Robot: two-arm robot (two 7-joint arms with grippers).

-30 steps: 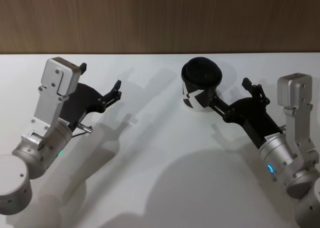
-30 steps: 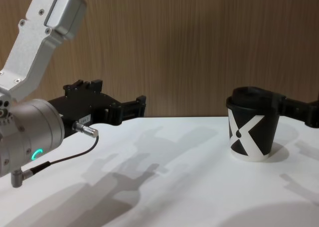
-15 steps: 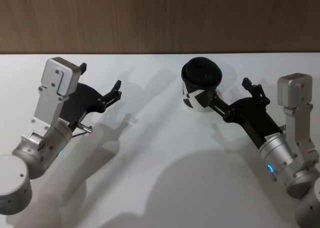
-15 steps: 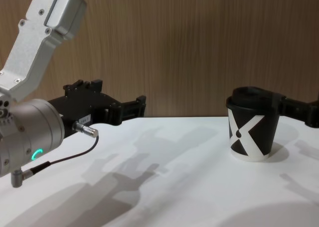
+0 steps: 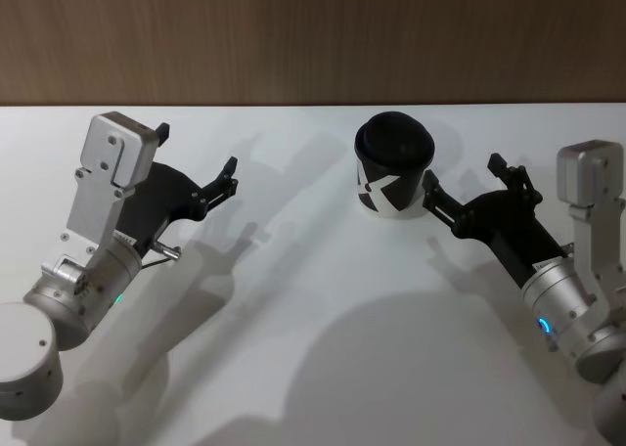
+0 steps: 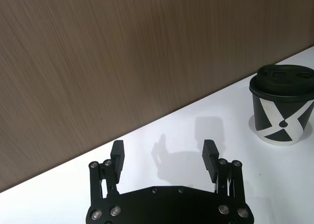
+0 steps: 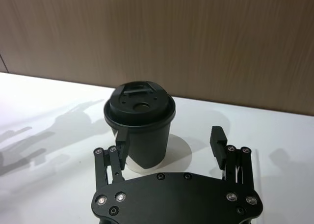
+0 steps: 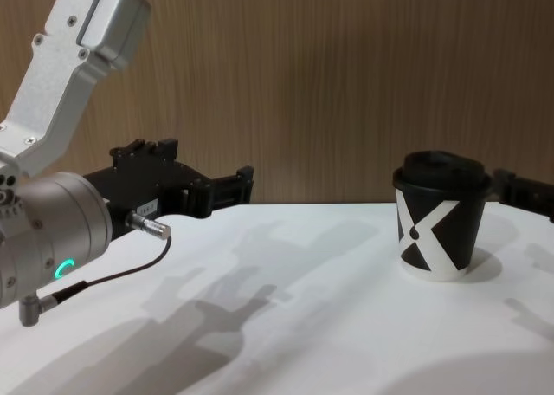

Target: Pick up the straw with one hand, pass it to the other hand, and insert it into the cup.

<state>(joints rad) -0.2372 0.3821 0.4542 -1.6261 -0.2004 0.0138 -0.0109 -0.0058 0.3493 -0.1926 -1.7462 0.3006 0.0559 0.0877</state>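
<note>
The black cup (image 5: 391, 167) with its white X mark and domed lid stands upright on the white table, right of centre; it also shows in the chest view (image 8: 437, 217) and both wrist views (image 6: 282, 111) (image 7: 141, 130). My right gripper (image 5: 463, 170) (image 7: 169, 138) is open just right of the cup, close to it but apart, with nothing between its fingers. My left gripper (image 5: 199, 148) (image 6: 164, 148) hangs open and empty over the table's left side, well away from the cup. The straw shows faintly on the table in the right wrist view, just right of the right finger.
A brown wooden wall (image 5: 313, 35) runs along the table's far edge. The white table (image 5: 293, 319) lies bare between the two arms and in front of the cup.
My right gripper has drawn back to the right, away from the cup, so its finger no longer lies against the cup's side. The left arm and the cup have not moved.
</note>
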